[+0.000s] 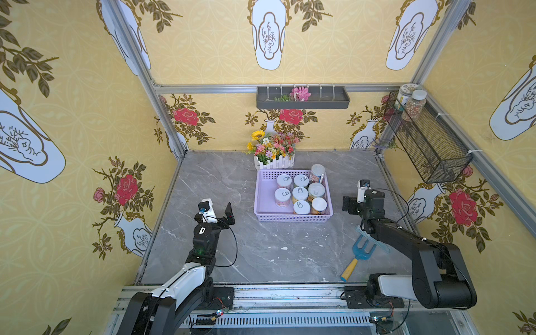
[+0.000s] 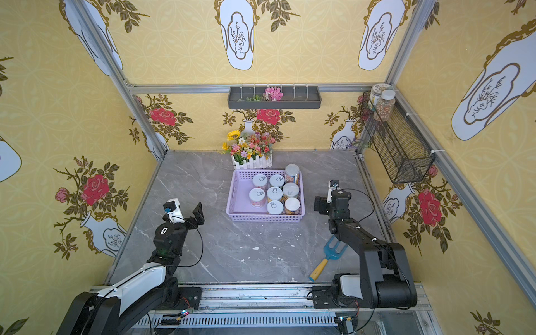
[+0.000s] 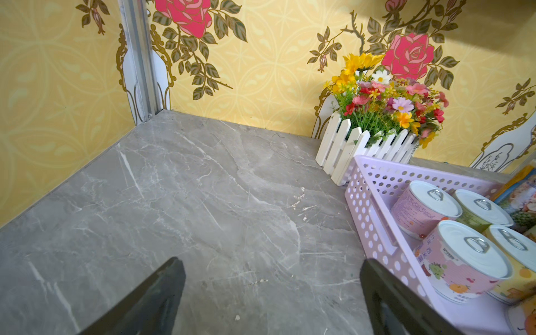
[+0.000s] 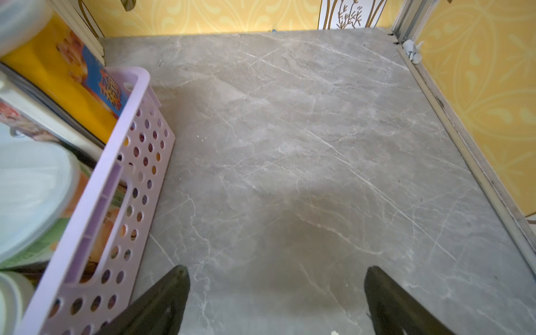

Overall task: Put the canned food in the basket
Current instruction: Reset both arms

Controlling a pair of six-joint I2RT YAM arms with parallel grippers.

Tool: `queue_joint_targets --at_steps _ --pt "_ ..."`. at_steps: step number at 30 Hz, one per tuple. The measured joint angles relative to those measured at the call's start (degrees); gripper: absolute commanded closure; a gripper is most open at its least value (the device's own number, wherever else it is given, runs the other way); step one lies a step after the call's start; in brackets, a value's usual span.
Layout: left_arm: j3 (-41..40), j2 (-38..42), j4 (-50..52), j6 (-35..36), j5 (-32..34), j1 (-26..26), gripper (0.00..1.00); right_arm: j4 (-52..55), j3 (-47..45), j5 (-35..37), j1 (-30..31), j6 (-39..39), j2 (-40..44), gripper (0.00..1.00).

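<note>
The lavender basket [image 1: 263, 200] [image 2: 238, 200] stands on the grey marble table, right of centre, in both top views. Several cans of canned food [image 1: 300, 193] [image 2: 274, 193] stand upright in its right part, a taller white-lidded one [image 1: 317, 173] at the far right corner. My left gripper [image 1: 228, 215] [image 2: 199, 214] hangs open left of the basket, nothing between its fingers. In the left wrist view the gripper [image 3: 269, 262] is over bare table, with the basket [image 3: 366, 185] and cans [image 3: 426, 208] beside it. My right gripper [image 1: 349, 204] [image 4: 277, 269] is open and empty, just right of the basket [image 4: 139, 150].
A white picket planter of flowers [image 1: 274, 158] touches the basket's far side. A blue garden fork [image 1: 359, 255] and a teal comb [image 1: 375, 242] lie near the right arm. A black wire-mesh basket [image 1: 426, 145] with two jars [image 1: 414, 104] hangs on the right wall; a dark grey tray [image 1: 303, 100] hangs at the back.
</note>
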State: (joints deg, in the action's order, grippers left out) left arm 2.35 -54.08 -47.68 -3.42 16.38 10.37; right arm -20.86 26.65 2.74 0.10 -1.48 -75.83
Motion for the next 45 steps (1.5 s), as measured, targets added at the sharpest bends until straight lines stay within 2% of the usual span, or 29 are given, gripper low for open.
queue_joint_targets --at_steps 8,12,16,20,24,28,31,42,45 --pt "0.8 -3.2 -2.0 0.4 -1.4 -1.1 0.00 -6.5 -3.7 -0.3 -0.1 0.0 -1.9 0.03" --pt "-0.2 -0.9 -2.2 1.6 -1.6 -1.2 0.00 -10.2 -5.7 -0.2 -0.2 -0.2 -2.7 0.03" --pt "-1.9 0.9 -3.9 3.1 1.0 -1.5 0.00 -14.1 -7.8 -0.2 -0.3 -0.2 -4.1 0.03" --pt "-1.9 -4.7 -9.2 4.1 1.3 -4.2 0.00 -17.4 -8.9 -0.5 -1.0 -0.4 -4.3 0.03" --pt "-2.1 -13.5 -16.1 3.7 -1.4 -9.2 0.00 -23.8 -12.7 -0.5 -1.2 -0.9 -5.7 0.03" --pt "-1.5 -20.8 -20.8 2.3 -3.9 -11.7 0.00 -25.8 -13.5 -0.4 -1.2 -1.1 -6.0 0.03" --pt "2.4 -20.8 -18.5 1.8 -5.8 -12.3 0.00 -27.2 -13.5 -0.4 -1.2 -1.1 -6.2 0.03" --pt "2.4 -21.0 -18.2 0.7 -6.8 -12.9 0.00 -27.3 -12.8 0.2 0.0 0.0 -6.7 0.03" --pt "2.4 -21.0 -18.2 0.4 -7.1 -12.9 0.00 -27.2 -11.9 -2.0 -0.2 0.3 -7.2 0.03"
